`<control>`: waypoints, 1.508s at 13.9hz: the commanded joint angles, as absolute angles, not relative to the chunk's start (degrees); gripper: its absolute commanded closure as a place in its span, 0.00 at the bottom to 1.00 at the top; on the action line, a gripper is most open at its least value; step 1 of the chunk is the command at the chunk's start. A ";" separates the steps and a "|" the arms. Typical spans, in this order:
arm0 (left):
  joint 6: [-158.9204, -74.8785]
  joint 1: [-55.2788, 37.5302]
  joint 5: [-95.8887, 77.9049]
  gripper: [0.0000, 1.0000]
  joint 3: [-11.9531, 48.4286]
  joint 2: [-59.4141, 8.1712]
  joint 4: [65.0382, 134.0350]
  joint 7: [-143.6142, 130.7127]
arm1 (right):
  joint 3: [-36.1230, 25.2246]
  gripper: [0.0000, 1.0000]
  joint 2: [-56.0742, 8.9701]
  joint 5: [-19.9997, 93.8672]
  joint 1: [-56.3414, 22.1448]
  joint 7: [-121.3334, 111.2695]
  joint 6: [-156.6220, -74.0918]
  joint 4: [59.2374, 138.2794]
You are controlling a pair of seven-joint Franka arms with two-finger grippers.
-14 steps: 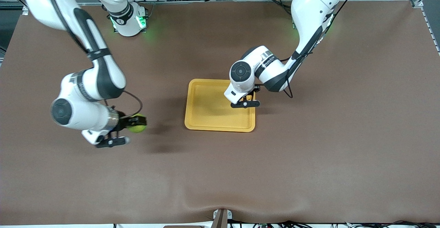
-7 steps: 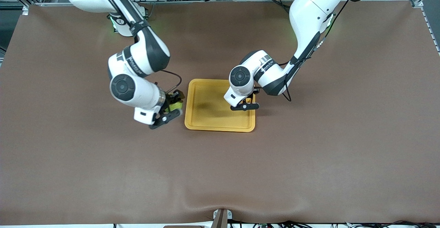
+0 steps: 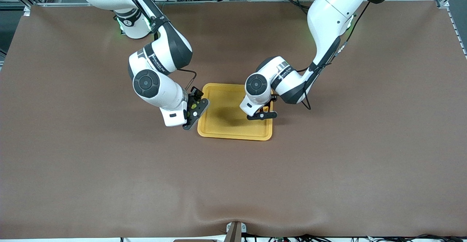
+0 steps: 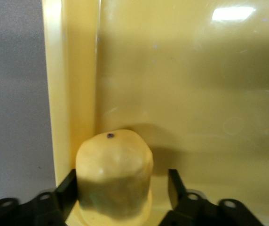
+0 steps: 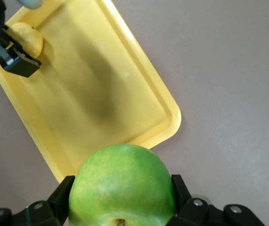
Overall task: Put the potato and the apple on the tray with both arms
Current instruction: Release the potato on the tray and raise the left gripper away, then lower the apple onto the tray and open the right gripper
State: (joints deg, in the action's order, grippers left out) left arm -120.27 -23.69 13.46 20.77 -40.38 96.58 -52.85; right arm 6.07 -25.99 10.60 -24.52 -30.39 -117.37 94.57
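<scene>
The yellow-orange tray (image 3: 233, 135) lies mid-table. The potato (image 4: 114, 174) rests on the tray floor against the rim (image 4: 54, 94), at the tray's end toward the left arm. My left gripper (image 3: 262, 115) is low over it and open. One finger touches the potato and the other stands apart from it. The potato also shows in the right wrist view (image 5: 28, 40), but the left wrist hides it in the front view. My right gripper (image 3: 195, 110) is shut on the green apple (image 5: 121, 188), just over the tray's rim toward the right arm's end.
Brown table cloth (image 3: 328, 161) surrounds the tray on all sides. The middle of the tray floor (image 5: 101, 94) is bare between the two grippers. Both arms lean in over the tray from the robots' side.
My right arm has swung the apple from the table near the right arm's end across to the tray's edge. My left gripper has stayed low over the tray with the potato.
</scene>
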 commanded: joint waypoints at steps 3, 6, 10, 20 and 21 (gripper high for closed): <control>-114.63 -22.42 14.68 0.00 20.21 -37.36 91.59 -53.62 | 5.54 0.39 -26.45 10.81 -25.93 -35.59 -120.67 97.29; -107.25 -20.22 13.98 0.00 20.39 -33.94 87.64 -53.35 | 5.54 0.39 -28.03 10.81 -27.24 -37.44 -123.13 97.38; -99.77 -14.17 12.32 0.00 21.09 -29.46 84.46 -45.03 | 5.45 0.36 -29.52 9.50 -29.53 -37.62 -125.24 97.38; -91.59 2.71 6.50 0.00 20.83 -14.16 84.11 -24.71 | 5.36 0.25 -35.68 1.24 -33.84 -38.41 -132.36 97.47; -91.06 4.03 6.50 0.00 20.74 -12.93 84.20 -22.96 | 5.36 0.25 -35.68 0.19 -33.66 -38.41 -132.36 97.64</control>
State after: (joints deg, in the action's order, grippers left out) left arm -92.32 1.38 7.26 20.53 -15.70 83.13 -25.64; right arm 6.00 -35.99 2.13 -33.35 -37.86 -132.11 97.46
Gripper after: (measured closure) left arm 0.000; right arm 0.128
